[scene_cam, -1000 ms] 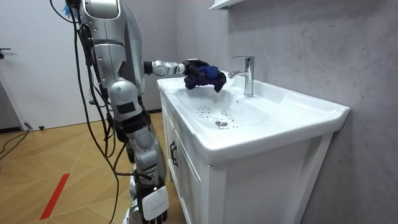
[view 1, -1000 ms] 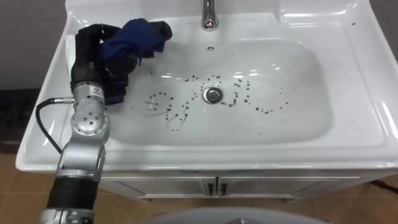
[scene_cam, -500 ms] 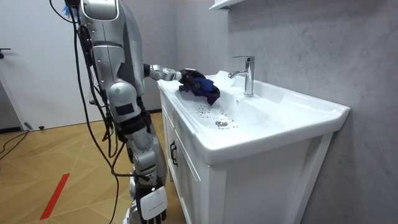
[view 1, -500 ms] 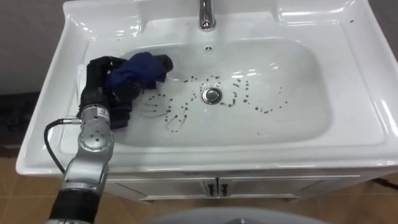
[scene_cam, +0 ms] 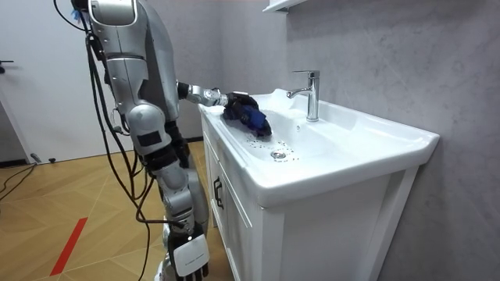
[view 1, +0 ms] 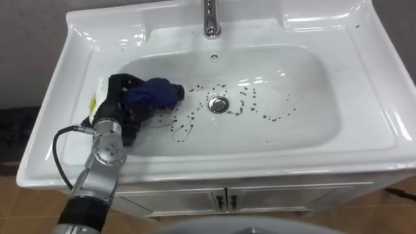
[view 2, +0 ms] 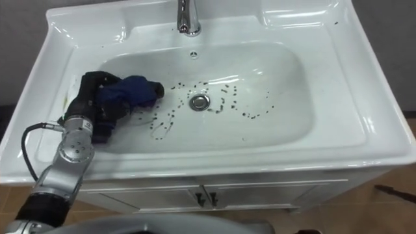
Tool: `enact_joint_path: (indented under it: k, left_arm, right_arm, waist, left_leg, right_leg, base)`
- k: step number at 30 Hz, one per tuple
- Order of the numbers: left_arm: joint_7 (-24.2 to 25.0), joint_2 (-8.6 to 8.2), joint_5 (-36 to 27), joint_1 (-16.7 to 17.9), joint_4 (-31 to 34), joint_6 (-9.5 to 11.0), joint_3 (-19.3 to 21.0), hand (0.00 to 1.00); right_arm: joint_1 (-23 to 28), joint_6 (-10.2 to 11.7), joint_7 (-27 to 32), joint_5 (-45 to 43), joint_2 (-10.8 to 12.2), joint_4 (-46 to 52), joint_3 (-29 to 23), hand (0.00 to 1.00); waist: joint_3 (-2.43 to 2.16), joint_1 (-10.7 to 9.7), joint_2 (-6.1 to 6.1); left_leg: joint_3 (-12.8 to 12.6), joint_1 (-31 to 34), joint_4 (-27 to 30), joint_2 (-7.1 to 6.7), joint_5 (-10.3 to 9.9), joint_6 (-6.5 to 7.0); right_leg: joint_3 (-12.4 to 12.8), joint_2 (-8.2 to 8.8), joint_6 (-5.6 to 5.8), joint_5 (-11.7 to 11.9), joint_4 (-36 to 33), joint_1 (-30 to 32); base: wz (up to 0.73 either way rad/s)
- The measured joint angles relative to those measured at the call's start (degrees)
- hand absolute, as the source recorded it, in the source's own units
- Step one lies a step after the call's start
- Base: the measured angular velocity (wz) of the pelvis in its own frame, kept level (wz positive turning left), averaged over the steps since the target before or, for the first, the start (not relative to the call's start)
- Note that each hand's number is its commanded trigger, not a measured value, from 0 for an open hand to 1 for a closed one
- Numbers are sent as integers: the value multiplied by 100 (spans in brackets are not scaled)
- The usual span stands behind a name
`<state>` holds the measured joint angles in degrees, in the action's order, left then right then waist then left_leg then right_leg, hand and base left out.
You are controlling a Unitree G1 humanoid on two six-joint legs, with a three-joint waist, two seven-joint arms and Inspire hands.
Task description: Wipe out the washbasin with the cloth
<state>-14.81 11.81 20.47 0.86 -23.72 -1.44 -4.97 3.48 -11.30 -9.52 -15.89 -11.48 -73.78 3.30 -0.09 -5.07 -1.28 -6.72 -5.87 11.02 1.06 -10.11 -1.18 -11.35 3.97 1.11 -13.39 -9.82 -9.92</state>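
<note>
Room view: left hand [scene_cam: 234,101] clutches cloth [scene_cam: 253,119] in basin [scene_cam: 332,154].

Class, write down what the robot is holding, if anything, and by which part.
The left hand holds a bunched dark blue cloth, fingers curled round its left end; the rest pokes out toward the drain in the basin.

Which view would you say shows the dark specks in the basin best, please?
The left eye view: the specks ring the drain plainly. The right eye view matches; the room view shows them faintly.
</note>
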Motion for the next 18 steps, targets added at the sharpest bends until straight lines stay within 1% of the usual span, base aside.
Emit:
enact_joint_path:
  k: [4,8,9,11,13,16,18]
  left_arm:
    - [-2,0,268,4,-126,9,-114,100]
    - [47,-16,750,-8,-485,13,-323,100]
    - [56,-45,949,-11,-575,10,-324,100]
    - [72,-70,1152,-41,-626,-10,-319,100]
    - [72,-87,1196,-65,-636,-29,-319,100]
    - [74,-97,1466,-69,-633,-31,-317,100]
    - [94,-127,1769,-68,-592,-71,-321,100]
  right_arm:
    - [7,0,4,-4,0,28,2,0]
    - [17,1,-6,-7,-2,54,-1,0]
    - [21,0,-12,-22,-2,82,-5,0]
    - [22,0,-47,-26,-10,102,-7,0]
    - [20,0,-66,-22,-20,104,-7,0]
    - [16,1,-126,-23,-19,104,-35,0]
    - [13,-3,-144,-23,-18,108,-122,0]
  waist:
    - [0,-3,-1]
    - [-1,-69,0]
    - [-1,-89,1]
    - [-3,-93,2]
    - [-4,-91,4]
    - [-25,-96,34]
    - [-35,-132,51]
  left_leg:
    - [-77,-44,-20,8,0,0]
    - [-119,-55,-34,14,0,0]
    - [-134,-54,-35,19,0,0]
    - [-154,-43,-35,23,0,0]
    - [-164,-16,-37,24,0,0]
    - [-163,16,-30,23,0,0]
    - [-163,34,-28,22,0,0]
  right_leg:
    - [21,-2,0,1,-1,-5]
    - [43,-6,-2,4,2,-1]
    - [59,-10,-5,3,3,10]
    - [87,-14,-7,1,1,35]
    - [94,-15,-8,2,-3,67]
    - [82,-13,-9,3,1,85]
    - [23,-2,-9,3,2,83]
  base:
    - [-7]
    - [-4]
    - [-7]
    - [-8]
    - [-2]
    - [1]
    - [9]
